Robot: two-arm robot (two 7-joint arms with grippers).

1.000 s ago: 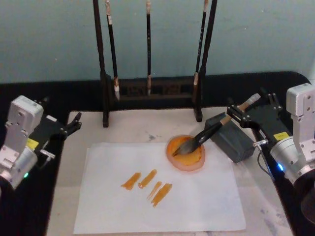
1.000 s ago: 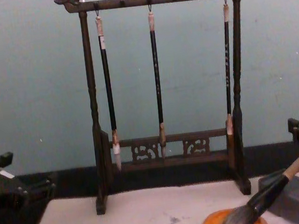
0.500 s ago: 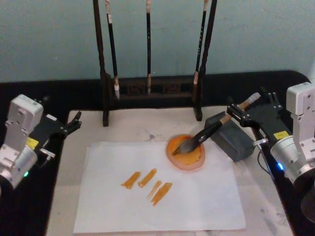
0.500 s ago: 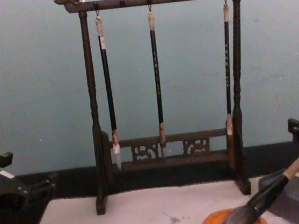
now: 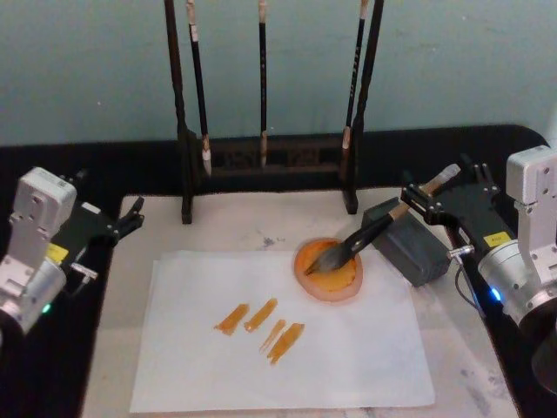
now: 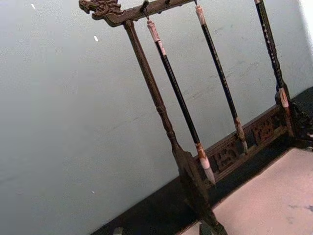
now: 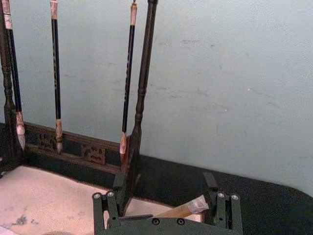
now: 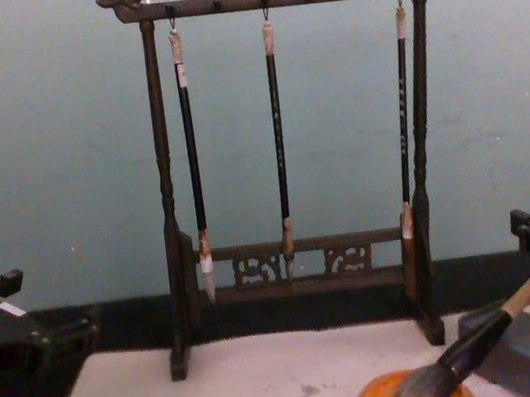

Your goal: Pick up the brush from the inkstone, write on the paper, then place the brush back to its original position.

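On the paper point(image 5: 348, 348) your strokes are done; brush point(image 5: 365, 235) rests in the inkstone point(image 5: 329, 280), right claw point(image 5: 439, 196) open around its handle.

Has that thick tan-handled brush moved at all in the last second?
No. The thick tan-handled brush lies as before, bristles in the round orange dish, handle across the grey block.
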